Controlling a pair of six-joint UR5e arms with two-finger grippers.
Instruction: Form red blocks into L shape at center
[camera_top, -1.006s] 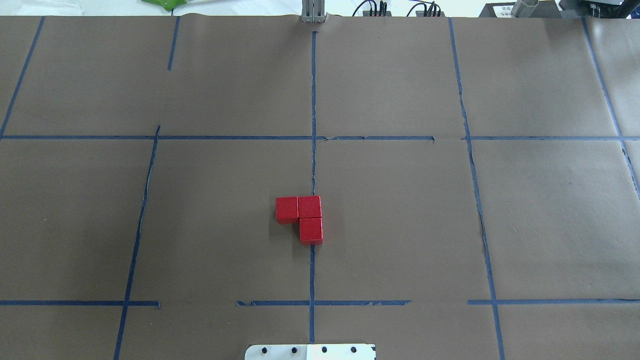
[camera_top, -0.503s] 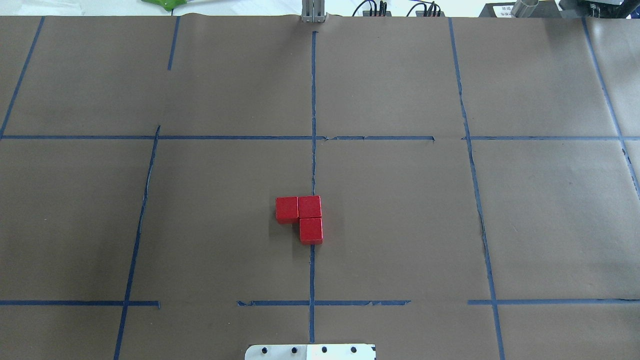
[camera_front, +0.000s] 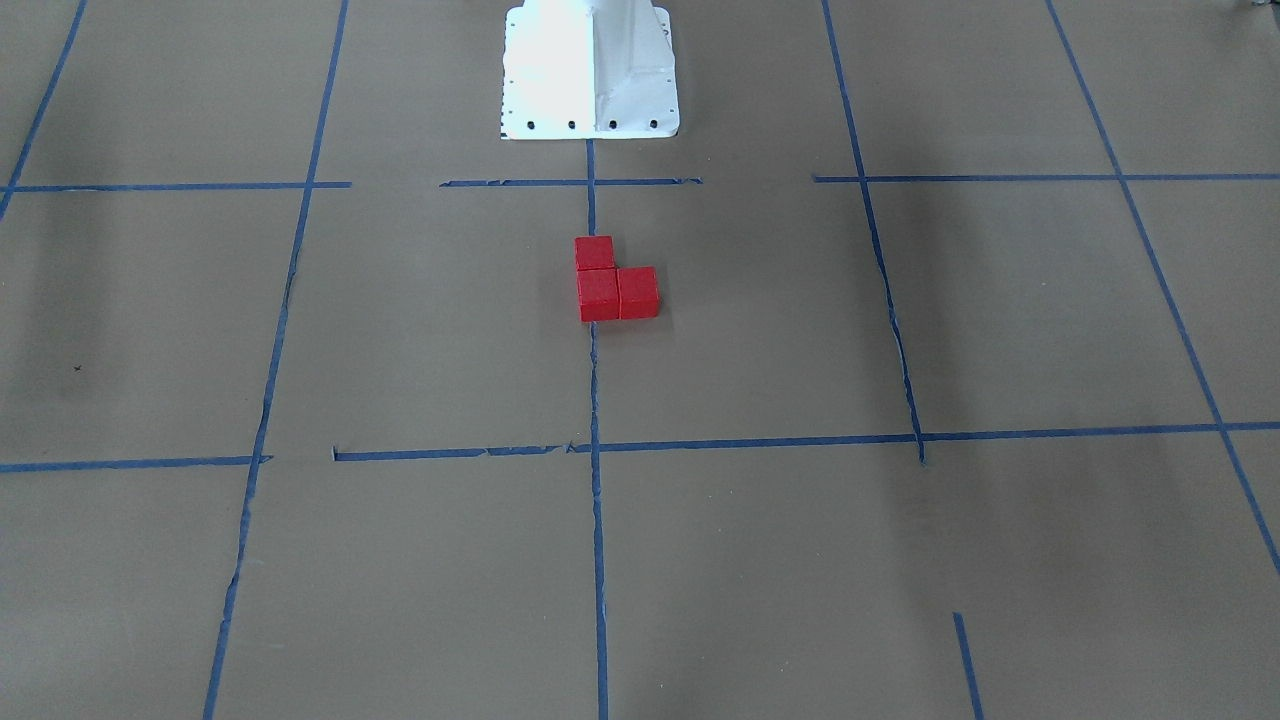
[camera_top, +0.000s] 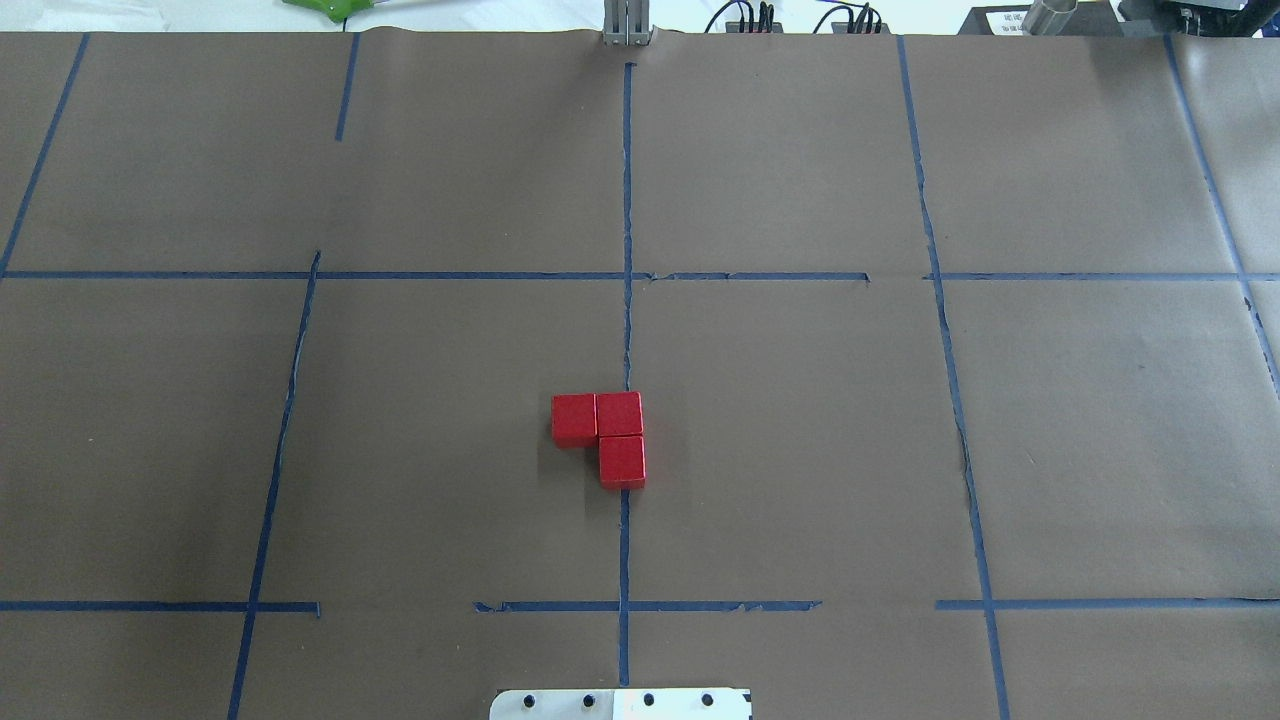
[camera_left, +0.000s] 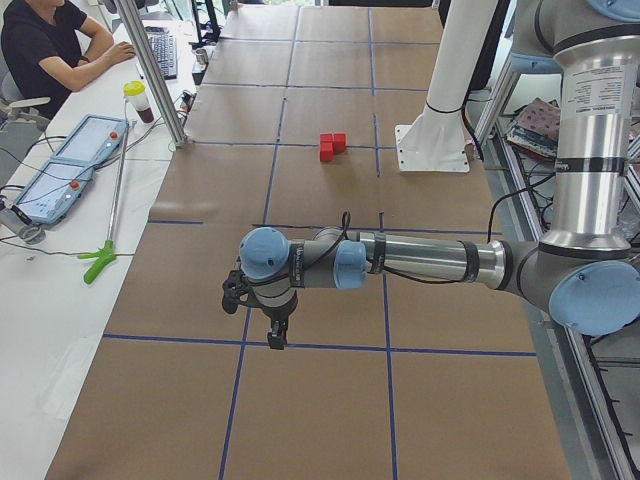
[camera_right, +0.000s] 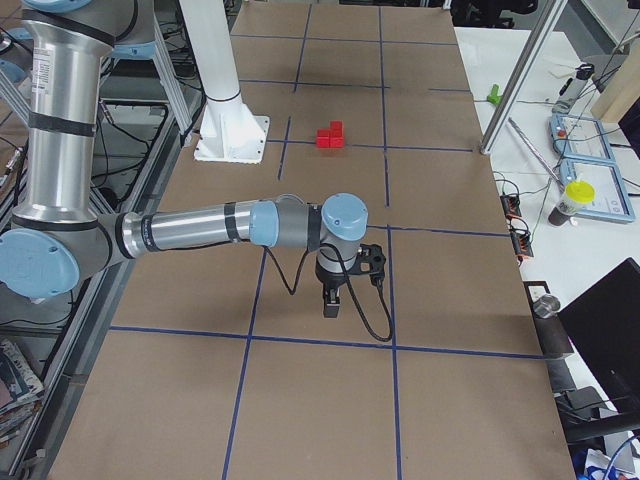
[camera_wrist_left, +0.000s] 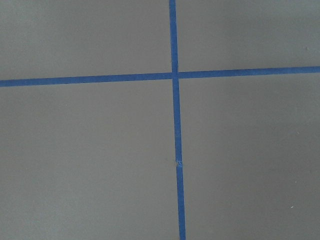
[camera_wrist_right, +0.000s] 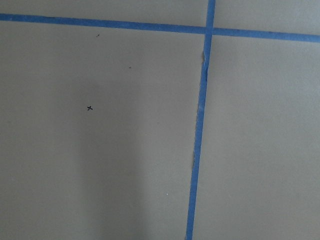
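While they hang low over the paper (camera_left: 320, 410) at opposite ends, the left gripper (camera_left: 275, 338) and right gripper (camera_right: 331, 303) point down, and I cannot tell how their jaws stand. Well away from both, between them, the three red blocks (camera_top: 619, 414) sit touching in an L at the center (camera_top: 720, 440), two on the tape line (camera_top: 627, 200), one toward the left gripper.
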